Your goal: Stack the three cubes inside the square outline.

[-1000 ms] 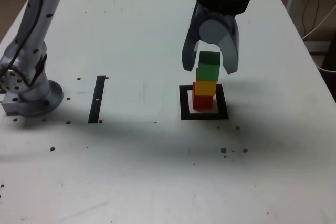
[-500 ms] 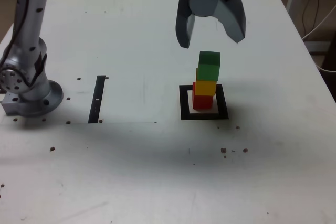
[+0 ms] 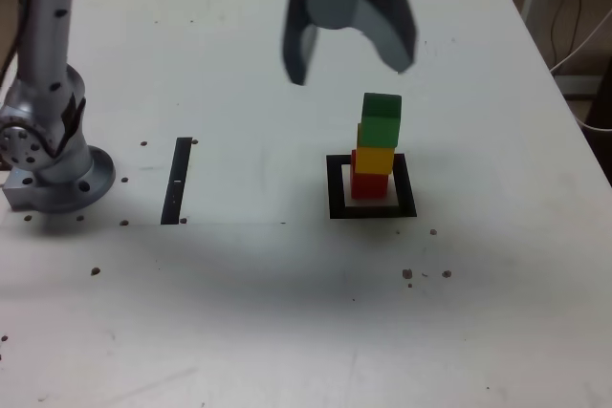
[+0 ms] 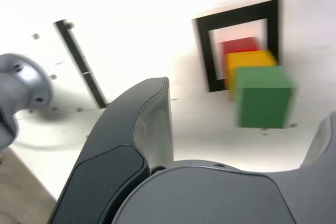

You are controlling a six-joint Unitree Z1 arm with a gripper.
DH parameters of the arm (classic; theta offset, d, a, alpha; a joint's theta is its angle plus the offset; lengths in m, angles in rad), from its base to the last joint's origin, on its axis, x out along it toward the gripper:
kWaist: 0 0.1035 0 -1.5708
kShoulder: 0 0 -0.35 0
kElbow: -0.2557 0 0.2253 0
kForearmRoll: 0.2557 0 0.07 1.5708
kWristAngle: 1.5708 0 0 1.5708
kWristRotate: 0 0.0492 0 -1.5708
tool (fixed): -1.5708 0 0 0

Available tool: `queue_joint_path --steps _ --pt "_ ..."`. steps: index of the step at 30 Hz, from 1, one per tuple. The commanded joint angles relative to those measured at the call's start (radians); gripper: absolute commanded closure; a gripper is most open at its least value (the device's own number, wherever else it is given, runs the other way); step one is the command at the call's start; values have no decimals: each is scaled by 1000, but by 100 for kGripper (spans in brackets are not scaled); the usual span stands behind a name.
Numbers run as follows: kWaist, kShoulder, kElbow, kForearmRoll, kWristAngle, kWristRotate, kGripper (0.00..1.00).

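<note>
What matters for us now is that the stack lies below our claw (image 3: 349, 50) and off toward the exterior view's right, with clear air between the two. Its long axis stands upright, or nearly so.

Our claw hangs above the bench (image 3: 239, 303) with its jaws spread wide and nothing between them; in the wrist view the claw (image 4: 247, 129) frames the tower from above without touching it.

The red cube (image 3: 368, 182) sits on the pale centre of the square outline (image 3: 335, 188), the yellow cube (image 3: 375, 159) rests on it, and the green cube (image 3: 382, 117) tops the pile. The three are not perfectly flush: the green one sits shifted a little toward the exterior view's right over the yellow, and the wrist view shows the same stepped offset, red cube (image 4: 239, 45), yellow cube (image 4: 247, 61) and green cube (image 4: 262, 100) each peeking out from under the next. All three fall within the square outline (image 4: 202, 51).

We judge the stacking itself done, so any coming move is ours alone: a retreat that keeps away from the tower's side of the claw, since a brush against the offset green cube could topple it.

The thin black strip (image 3: 178, 179) lies well apart, beyond the claw's other side.
</note>
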Motion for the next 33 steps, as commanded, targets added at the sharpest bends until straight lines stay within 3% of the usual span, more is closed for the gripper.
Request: queue_joint_path --steps 1,13,22,33 --pt "4 -44 46 6 -1 -13 1" --pt "7 -211 338 -44 8 -72 1" --pt "39 -349 638 -201 -11 -88 1" --pt "49 -409 893 -386 -20 -88 1"
